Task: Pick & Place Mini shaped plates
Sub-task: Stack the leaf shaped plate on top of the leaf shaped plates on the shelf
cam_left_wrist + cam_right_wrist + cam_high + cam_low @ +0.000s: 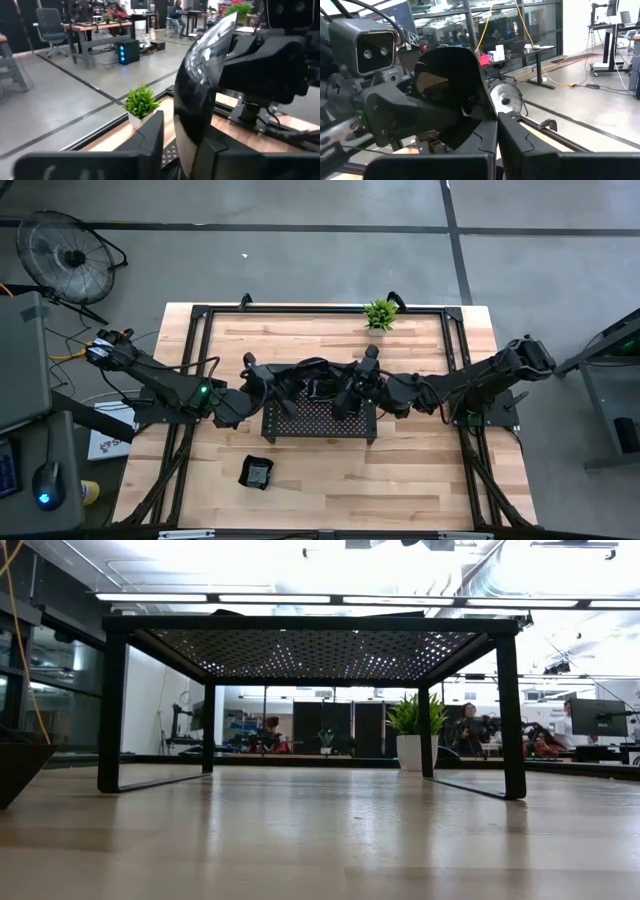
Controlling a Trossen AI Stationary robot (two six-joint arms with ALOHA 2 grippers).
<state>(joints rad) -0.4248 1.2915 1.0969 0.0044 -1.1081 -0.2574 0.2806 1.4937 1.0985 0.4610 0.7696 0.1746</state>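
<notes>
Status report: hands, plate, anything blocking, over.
Right hand shut on upright mini plate above perforated tray. Left hand at same plate. Nothing blocking; second plate lies on table.

Table (420, 480): pale wood planks, smooth, with a light sheen in the low view. Tray (310, 652): dark matt metal, perforated top on thin bar legs. Plate (200, 95): black, glossy, mirror-like reflections along its rim. Second plate (257, 473) on the table: dark, shiny. Plant (141, 101): green, plastic-looking leaves, white pot. Arm housings: matt black.
</notes>
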